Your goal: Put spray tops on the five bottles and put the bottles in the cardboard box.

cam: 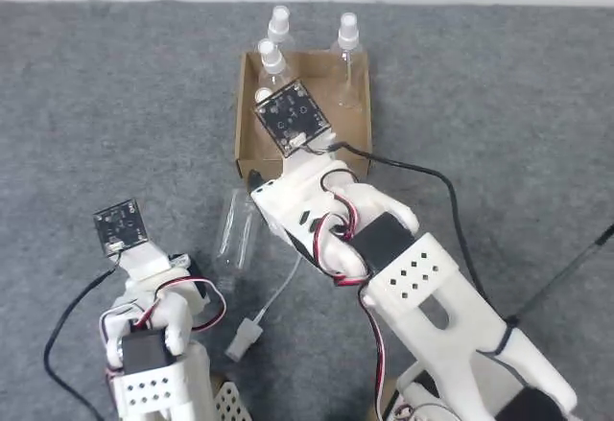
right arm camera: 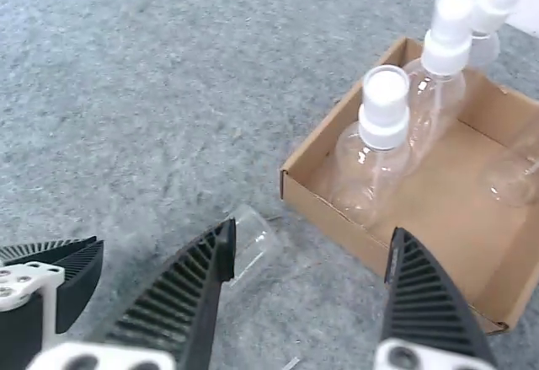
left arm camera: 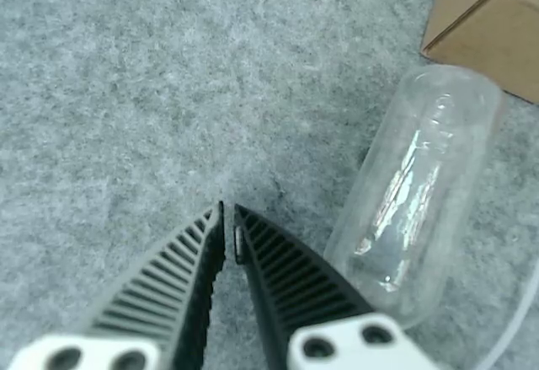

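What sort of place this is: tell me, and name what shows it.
Probably a robot test bench, not a home: two arms on grey carpet, a box of capped bottles, one bare bottle and a loose top laid out.

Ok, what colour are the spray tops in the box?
White spray tops, clearest in the right wrist view.

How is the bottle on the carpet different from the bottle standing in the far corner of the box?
The bottle on the carpet lies on its side; the corner bottle stands upright. The corner bottle wears a white spray top; the bottle on the carpet has none. The bottle on the carpet is outside the cardboard box, the corner bottle inside. Both are clear.
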{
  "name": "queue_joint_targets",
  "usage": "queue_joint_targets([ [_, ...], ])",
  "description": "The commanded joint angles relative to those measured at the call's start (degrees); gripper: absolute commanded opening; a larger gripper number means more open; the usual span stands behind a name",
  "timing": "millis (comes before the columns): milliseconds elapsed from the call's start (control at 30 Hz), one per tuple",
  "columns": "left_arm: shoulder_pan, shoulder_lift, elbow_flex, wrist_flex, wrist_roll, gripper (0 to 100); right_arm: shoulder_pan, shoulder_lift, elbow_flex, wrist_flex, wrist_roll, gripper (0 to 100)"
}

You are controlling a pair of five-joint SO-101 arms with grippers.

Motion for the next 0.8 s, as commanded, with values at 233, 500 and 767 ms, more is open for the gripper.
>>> queue_joint_targets([
  [233,-0.2,-1.1,-0.5,0.2,-0.2,1,-2.7,-2.9,-2.0,-0.2,-6.4,23.9],
  [500,-0.2,-1.1,-0.5,0.2,-0.2,1,-2.9,0.5,-2.8,-3.6,-13.0,23.9],
  [767,-0.2,-1.1,-0.5,0.2,-0.2,1,-8.1,14.2,-9.8,-3.2,-23.5,23.9],
])
